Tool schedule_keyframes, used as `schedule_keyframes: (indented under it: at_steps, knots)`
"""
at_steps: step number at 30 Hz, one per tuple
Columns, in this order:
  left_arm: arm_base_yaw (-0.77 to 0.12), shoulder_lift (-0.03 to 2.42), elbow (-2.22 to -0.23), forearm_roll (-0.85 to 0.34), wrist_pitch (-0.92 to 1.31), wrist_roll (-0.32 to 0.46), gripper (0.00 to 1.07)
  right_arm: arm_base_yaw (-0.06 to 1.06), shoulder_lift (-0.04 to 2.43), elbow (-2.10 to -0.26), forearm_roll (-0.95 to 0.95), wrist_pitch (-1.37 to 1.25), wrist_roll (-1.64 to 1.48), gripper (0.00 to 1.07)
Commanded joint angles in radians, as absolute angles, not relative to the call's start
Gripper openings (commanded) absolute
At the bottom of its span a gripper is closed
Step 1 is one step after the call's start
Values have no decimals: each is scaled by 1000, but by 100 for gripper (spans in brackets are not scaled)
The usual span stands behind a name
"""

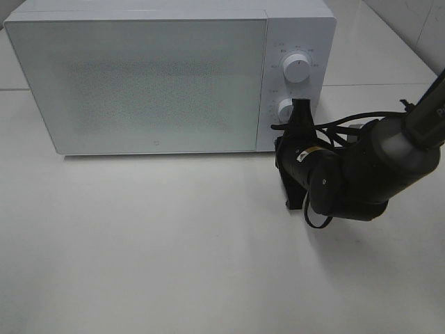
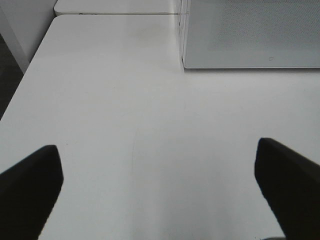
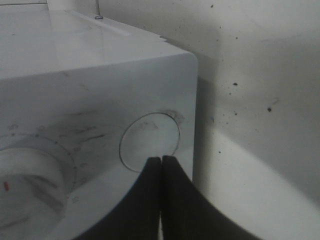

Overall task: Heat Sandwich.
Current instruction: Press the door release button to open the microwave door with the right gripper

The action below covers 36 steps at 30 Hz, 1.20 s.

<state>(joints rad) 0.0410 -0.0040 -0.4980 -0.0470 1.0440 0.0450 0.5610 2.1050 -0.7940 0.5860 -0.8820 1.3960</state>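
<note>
The sandwich is out of view. The white microwave (image 1: 139, 76) stands at the back of the table with its door shut. My right gripper (image 1: 300, 104) is shut with nothing between its fingers. Its tips are at the control panel, just below the lower knob (image 1: 285, 109). In the right wrist view the shut tips of the right gripper (image 3: 161, 160) rest against the edge of a round flat button (image 3: 150, 142), beside a dial (image 3: 30, 180). My left gripper (image 2: 157, 170) is open over bare table, with the microwave's corner (image 2: 250, 35) ahead of it.
The upper knob (image 1: 297, 67) sits above the lower one on the panel. The white table (image 1: 174, 243) spreads out in front of the microwave. The table's edge (image 2: 30, 65) shows in the left wrist view. A tiled wall stands at the far right (image 1: 417, 28).
</note>
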Motion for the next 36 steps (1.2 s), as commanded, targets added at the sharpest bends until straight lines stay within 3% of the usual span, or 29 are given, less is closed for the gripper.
schedule_keyframes:
  at_steps: [1, 11, 36]
  knots:
    - [44, -31, -494, -54, 1028, 45, 101, 546, 2120, -822, 566, -873, 1390, 0]
    - [44, -31, -494, -54, 1028, 45, 101, 500, 2145, -861, 560, -878, 1378, 0]
    - [44, -31, -494, -54, 1028, 45, 101, 503, 2136, -875, 560, -1093, 1391, 0]
